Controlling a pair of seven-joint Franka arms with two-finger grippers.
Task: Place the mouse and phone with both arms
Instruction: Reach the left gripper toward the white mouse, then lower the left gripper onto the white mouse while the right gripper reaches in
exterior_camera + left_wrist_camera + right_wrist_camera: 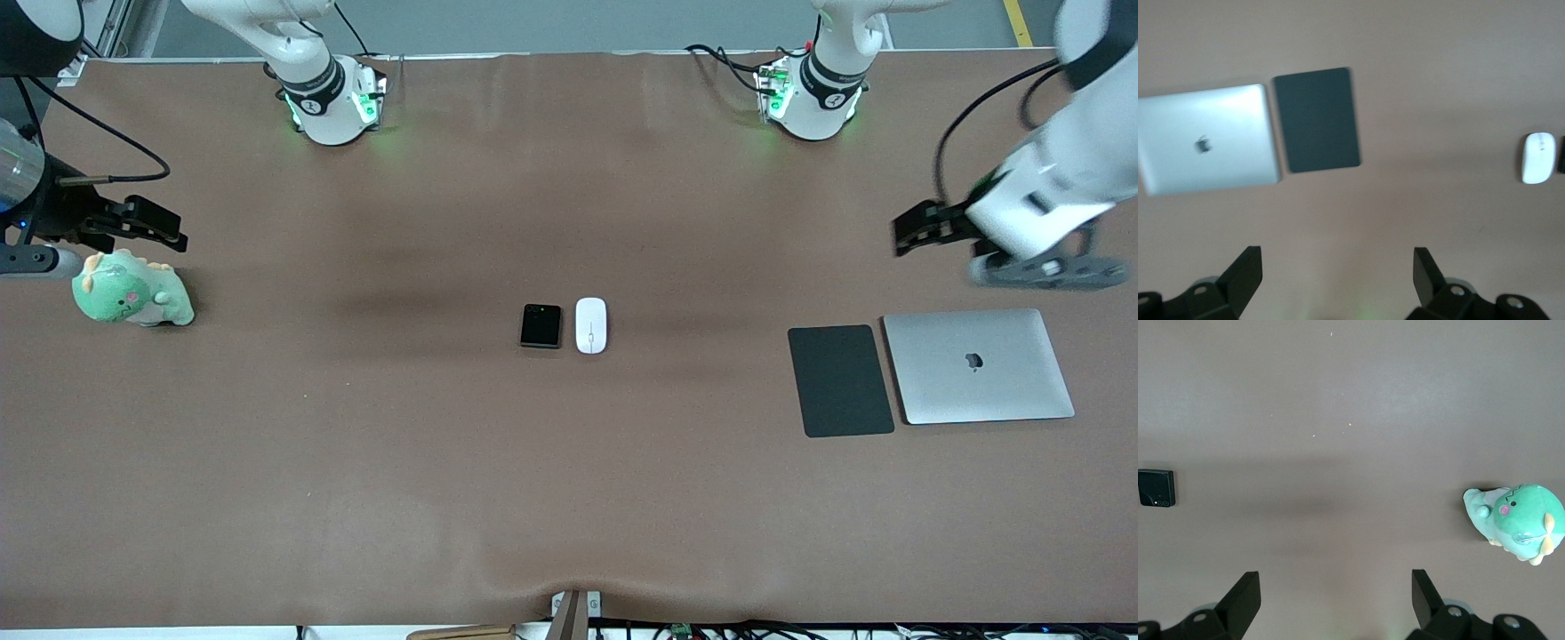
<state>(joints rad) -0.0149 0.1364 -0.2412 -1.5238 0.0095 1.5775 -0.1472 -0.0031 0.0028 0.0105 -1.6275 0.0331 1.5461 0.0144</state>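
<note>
Because nothing is gripped yet, both task things lie untouched at the middle of the brown table (356, 498): the black phone (540, 326) and the white mouse (590, 325) side by side, just apart, the mouse toward the left arm's end. Toward that end, slightly nearer the front camera, a dark mouse mat (839, 380) lies just beside a closed silver laptop (978, 366).

The mouse looks light, stiff and glossy, so it may slip; a pinch across its long sides near mid-length seems safest. The phone is thin and flat with a shiny face, so it probably wants a grip across its narrow edges, fingers set close to the table.

A little farther back, the left gripper (916, 229) hangs over bare cover above the laptop's end, fingers spread wide with nothing between them. The right gripper (156, 222) hovers likewise spread and empty, high above the table, a green plush dinosaur (132, 290) below and off to one side.

The cover looks soft and faintly rippled. Farthest off, the arm bases glow green before a grey floor.
</note>
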